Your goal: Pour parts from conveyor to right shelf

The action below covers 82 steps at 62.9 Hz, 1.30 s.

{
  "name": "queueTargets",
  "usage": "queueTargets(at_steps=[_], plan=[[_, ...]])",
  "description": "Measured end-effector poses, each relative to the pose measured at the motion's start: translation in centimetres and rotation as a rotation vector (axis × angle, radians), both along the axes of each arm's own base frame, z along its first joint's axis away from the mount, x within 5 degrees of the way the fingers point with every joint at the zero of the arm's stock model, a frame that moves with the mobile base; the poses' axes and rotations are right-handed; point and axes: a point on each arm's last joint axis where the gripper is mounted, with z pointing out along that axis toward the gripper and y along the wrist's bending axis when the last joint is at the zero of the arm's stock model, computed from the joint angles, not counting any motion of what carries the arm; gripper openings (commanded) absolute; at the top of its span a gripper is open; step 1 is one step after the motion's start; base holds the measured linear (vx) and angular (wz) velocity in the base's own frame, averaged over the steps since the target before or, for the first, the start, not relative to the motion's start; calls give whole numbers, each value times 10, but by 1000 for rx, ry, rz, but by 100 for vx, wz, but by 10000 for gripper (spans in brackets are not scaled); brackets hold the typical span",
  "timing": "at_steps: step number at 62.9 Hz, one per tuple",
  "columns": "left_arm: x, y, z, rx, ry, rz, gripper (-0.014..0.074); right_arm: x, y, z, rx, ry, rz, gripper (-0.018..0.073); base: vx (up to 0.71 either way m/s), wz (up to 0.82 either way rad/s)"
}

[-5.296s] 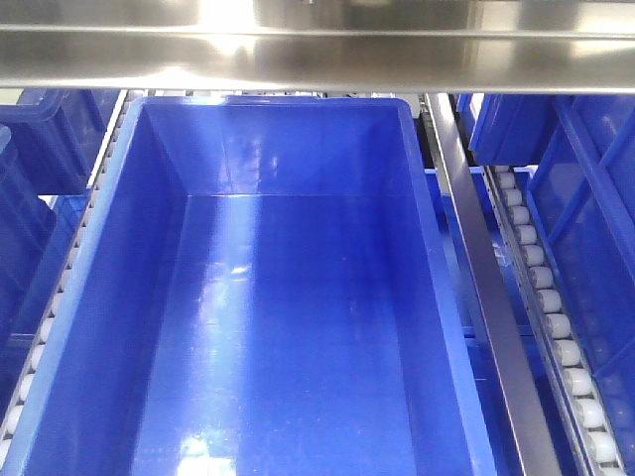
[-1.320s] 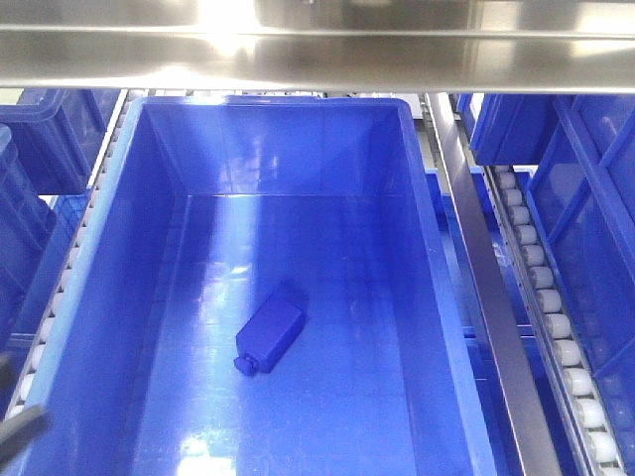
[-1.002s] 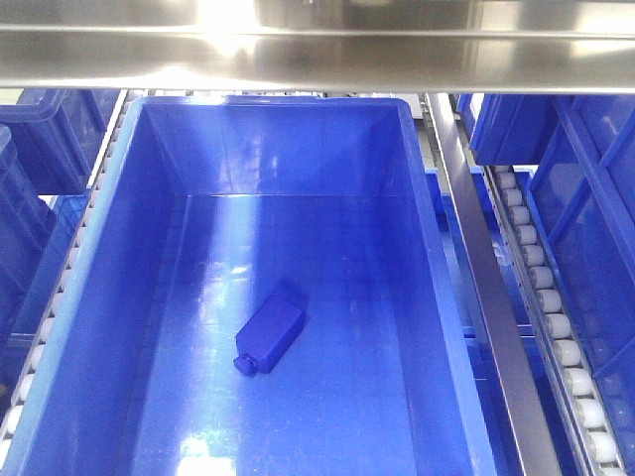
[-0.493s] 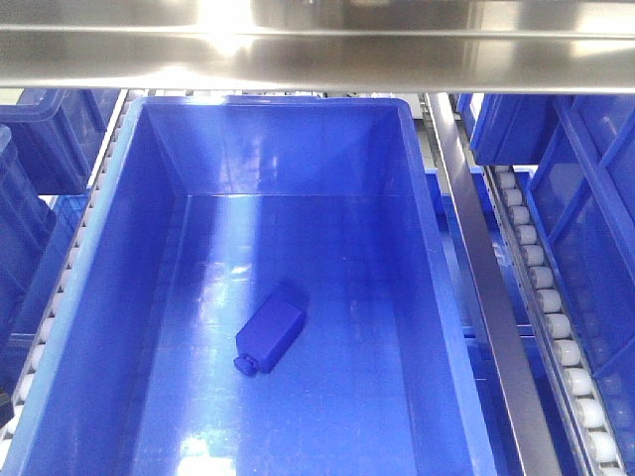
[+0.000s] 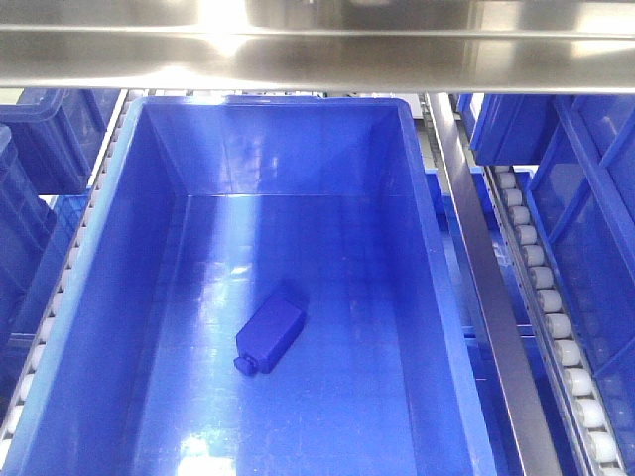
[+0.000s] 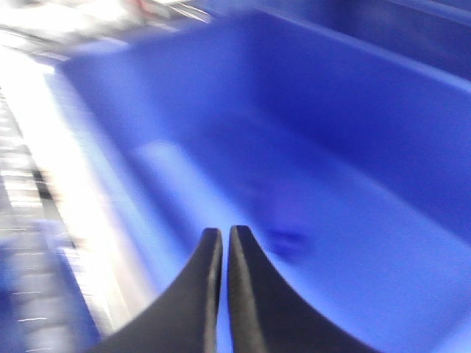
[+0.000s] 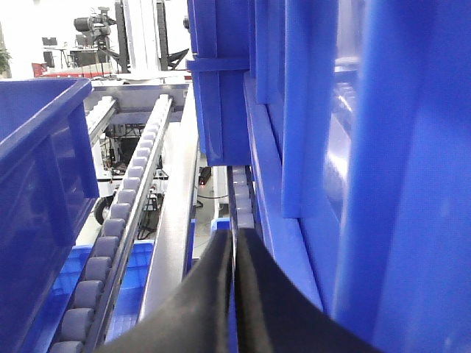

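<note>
One small blue block, the part (image 5: 270, 337), lies flat and diagonal on the floor of the big blue bin (image 5: 417, 248) on the right shelf (image 5: 476, 268). Its stud end points to the lower left. Neither gripper shows in the front view. The blurred left wrist view has my left gripper (image 6: 223, 232) shut, with nothing between its fingers, above the inside of a blue bin (image 6: 353, 110). A dim dark smudge (image 6: 287, 241) lies on that bin's floor. My right gripper (image 7: 235, 234) is shut and empty beside the blue bins (image 7: 383, 184). The conveyor is out of view.
A steel crossbar (image 5: 317, 45) spans the top of the front view. White roller tracks (image 5: 541, 297) run along both sides of the bin, with more blue bins (image 5: 40, 139) to the left and right. A steel rail (image 7: 176, 220) and grey rollers (image 7: 110, 235) run left of the right gripper.
The bin was empty 5.3 s ago and now holds the block. A dark gripper part at the lower left edge 1.3 s ago has left the front view. The block has not moved since.
</note>
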Motion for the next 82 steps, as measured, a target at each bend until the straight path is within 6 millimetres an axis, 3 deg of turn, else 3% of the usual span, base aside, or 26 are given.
queueTargets(at_steps=[14, 30, 82], plan=[[0, 14, -26, -152, -108, 265, -8, 0, 0, 0, 0, 0, 0, -9, 0, 0], [11, 26, -76, -246, -63, 476, -8, 0, 0, 0, 0, 0, 0, -9, 0, 0], [12, 28, -74, -162, -138, 486, -6, 0, 0, 0, 0, 0, 0, -9, 0, 0]])
